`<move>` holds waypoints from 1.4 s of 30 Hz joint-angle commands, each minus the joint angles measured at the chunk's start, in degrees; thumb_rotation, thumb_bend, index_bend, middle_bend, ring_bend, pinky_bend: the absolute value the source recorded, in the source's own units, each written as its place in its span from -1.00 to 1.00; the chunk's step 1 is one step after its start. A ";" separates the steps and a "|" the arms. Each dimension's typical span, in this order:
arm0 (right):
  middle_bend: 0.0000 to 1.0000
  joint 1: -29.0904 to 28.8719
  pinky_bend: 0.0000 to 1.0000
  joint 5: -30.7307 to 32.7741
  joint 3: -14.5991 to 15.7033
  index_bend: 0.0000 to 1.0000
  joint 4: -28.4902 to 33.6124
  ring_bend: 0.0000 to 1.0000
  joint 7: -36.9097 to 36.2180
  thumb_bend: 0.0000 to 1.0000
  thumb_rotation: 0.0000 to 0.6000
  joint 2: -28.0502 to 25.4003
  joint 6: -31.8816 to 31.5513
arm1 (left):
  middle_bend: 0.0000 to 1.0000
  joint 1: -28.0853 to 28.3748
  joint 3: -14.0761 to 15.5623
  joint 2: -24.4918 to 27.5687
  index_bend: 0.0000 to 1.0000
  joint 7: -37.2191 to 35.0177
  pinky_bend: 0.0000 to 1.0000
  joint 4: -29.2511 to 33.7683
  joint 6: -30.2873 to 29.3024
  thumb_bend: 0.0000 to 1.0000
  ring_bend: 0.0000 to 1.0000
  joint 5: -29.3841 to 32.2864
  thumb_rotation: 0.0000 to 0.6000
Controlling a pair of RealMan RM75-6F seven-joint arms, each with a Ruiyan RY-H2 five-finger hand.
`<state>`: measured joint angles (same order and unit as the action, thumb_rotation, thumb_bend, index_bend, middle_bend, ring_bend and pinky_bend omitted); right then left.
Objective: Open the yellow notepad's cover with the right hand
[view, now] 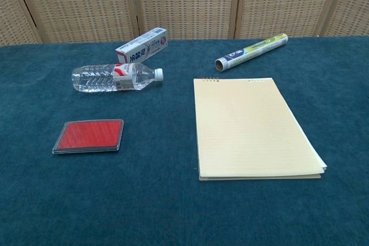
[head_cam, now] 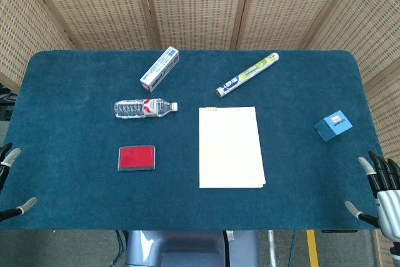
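Silver right robot hand (head_cam: 382, 197), black fingers, grey fingertips

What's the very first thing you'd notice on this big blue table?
The big pale yellow notepad lies closed, flat in the middle of the blue table. To its left lie a shiny red card case and, further back, a clear water bottle on its side. At the table's near right corner, the right robot hand waits with fingers spread, touching nothing.
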<state>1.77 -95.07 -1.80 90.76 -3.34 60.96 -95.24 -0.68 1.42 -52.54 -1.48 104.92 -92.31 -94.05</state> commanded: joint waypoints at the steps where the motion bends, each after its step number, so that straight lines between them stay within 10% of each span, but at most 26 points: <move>1: -1.00 0.20 -1.00 0.04 0.12 -1.00 0.46 -1.00 0.93 -1.00 1.00 0.12 -0.10 | -1.00 0.29 0.01 0.56 -1.00 -0.81 -1.00 0.02 0.79 -1.00 -1.00 0.55 1.00; 13: -1.00 -5.17 -1.00 -8.20 1.06 -0.92 -4.95 -1.00 0.02 -0.98 1.00 5.53 2.97 | -1.00 0.12 -0.01 1.44 -1.00 -2.61 -1.00 0.42 0.51 -1.00 -1.00 0.52 1.00; 21: -0.95 -14.95 -0.98 -13.65 0.69 -0.80 -10.84 -1.00 2.63 -0.28 1.00 10.09 12.89 | -1.00 0.58 -0.23 1.25 -1.00 -0.83 -1.00 1.27 1.85 -1.00 -1.00 1.64 1.00; 42: -0.94 -23.22 -0.96 -12.26 2.78 -0.79 -19.74 -1.00 9.01 -0.27 1.00 20.33 24.88 | -1.00 1.52 -0.50 0.28 -1.00 3.46 -1.00 2.91 4.38 -1.00 -1.00 3.51 1.00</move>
<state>-21.15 -107.49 0.54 71.74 5.35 80.49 -70.77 0.84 0.91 -52.25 1.97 107.82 -87.91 -90.54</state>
